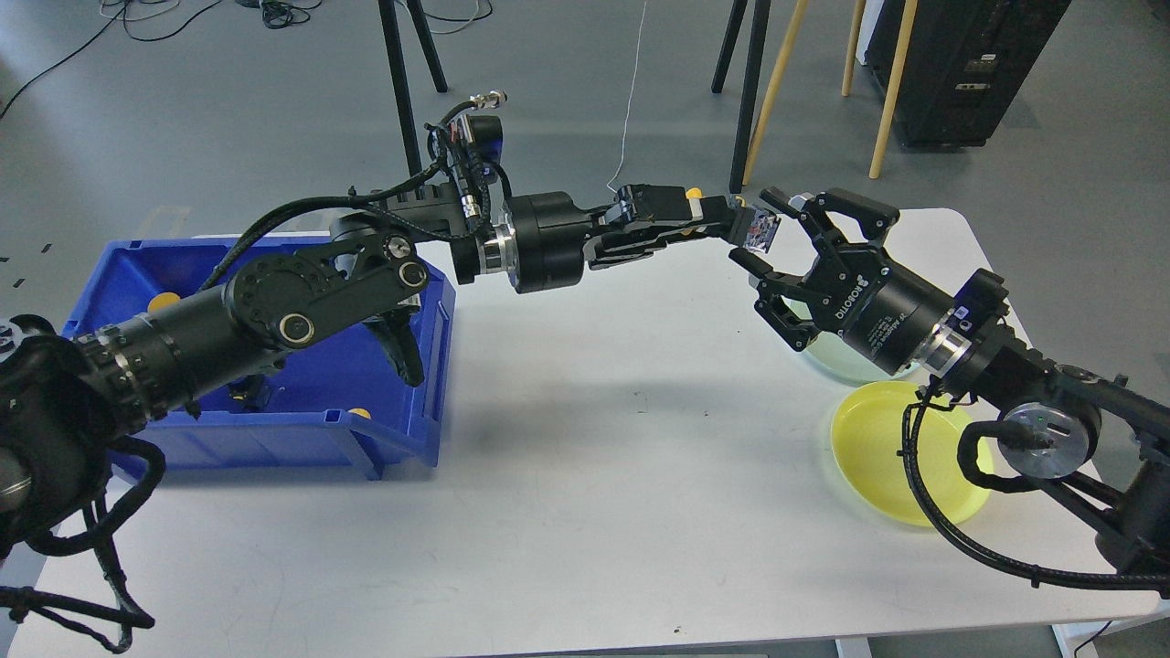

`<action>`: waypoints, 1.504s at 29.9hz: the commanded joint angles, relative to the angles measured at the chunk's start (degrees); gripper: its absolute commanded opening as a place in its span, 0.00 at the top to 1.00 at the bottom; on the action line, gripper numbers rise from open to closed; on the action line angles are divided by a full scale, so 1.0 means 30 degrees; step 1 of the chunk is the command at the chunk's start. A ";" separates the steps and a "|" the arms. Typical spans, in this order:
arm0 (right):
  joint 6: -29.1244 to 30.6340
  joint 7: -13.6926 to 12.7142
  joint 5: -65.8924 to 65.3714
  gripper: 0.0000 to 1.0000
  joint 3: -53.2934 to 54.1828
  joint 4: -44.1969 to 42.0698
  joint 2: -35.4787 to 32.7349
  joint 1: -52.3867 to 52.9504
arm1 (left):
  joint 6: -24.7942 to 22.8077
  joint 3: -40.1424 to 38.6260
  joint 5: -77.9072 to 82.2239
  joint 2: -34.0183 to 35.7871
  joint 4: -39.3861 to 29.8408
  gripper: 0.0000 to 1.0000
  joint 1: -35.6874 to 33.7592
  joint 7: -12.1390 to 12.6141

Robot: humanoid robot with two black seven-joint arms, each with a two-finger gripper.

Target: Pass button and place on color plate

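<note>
My left gripper (727, 222) is stretched out to the right above the table's far edge, shut on a button (760, 230). The button's greyish block end sticks out past the fingertips, and a bit of yellow cap (695, 193) shows above the fingers. My right gripper (766, 241) is open, with one finger above and one below the button's protruding end; I cannot tell whether they touch it. A yellow plate (877, 457) lies on the table at the right. A pale green plate (845, 364) lies just behind it, partly hidden by my right arm.
A blue bin (430, 302) stands at the left under my left arm, with a few buttons (164, 300) in it. Tripod legs and wooden poles stand on the floor behind the table. The table's right edge is close to the plates.
</note>
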 commanded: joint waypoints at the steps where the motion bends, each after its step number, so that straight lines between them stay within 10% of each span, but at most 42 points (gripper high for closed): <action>1: -0.0225 -0.0054 0.0000 0.91 0.0077 0.0000 0.0116 0.0026 | 0.0086 -0.0028 -0.0001 -0.0003 -0.0001 0.92 0.0108 0.0001; 7: -0.0783 -0.0055 0.0029 0.99 0.0194 0.0117 0.0234 -0.0003 | 0.0321 -0.0028 -0.0001 -0.0003 -0.0001 0.87 0.0226 0.0001; 10: -0.1016 -0.0055 0.0029 0.99 0.0457 0.0117 0.0234 -0.0062 | 0.0496 -0.0057 -0.0234 -0.0061 -0.0001 0.31 0.0226 0.0001; 13: -0.1339 -0.0055 0.0029 0.99 0.0720 0.0117 0.0146 -0.0237 | 0.0527 -0.0058 -0.0235 -0.0091 -0.0001 0.22 0.0255 0.0001; 26: -0.8276 -0.0289 0.7844 0.99 0.5846 0.0820 -0.0381 -0.8491 | 0.0205 0.0261 0.0407 0.4501 -0.0265 0.19 0.0227 0.0001; 34: -0.9542 -0.1724 0.8848 0.97 0.5204 0.0616 -0.0264 -1.1603 | -0.1483 0.1583 1.3192 0.9750 -0.0148 0.17 -0.1531 0.0001; 38: -0.9748 -0.1549 0.8936 0.57 0.5759 0.0703 -0.0147 -1.2161 | -0.1483 0.1612 1.8857 1.0600 -0.0060 0.16 -0.1532 0.0001; 40: -0.9573 -0.1549 0.8965 0.06 0.6285 0.0791 -0.0176 -1.2336 | -0.1483 0.1729 1.9976 1.0807 0.0057 0.16 -0.1357 0.0001; 45: -0.8697 -0.1607 0.8965 0.00 0.8626 0.1435 -0.0322 -1.2542 | -0.1483 0.3570 2.0126 1.0808 0.0555 0.16 -0.1035 0.0001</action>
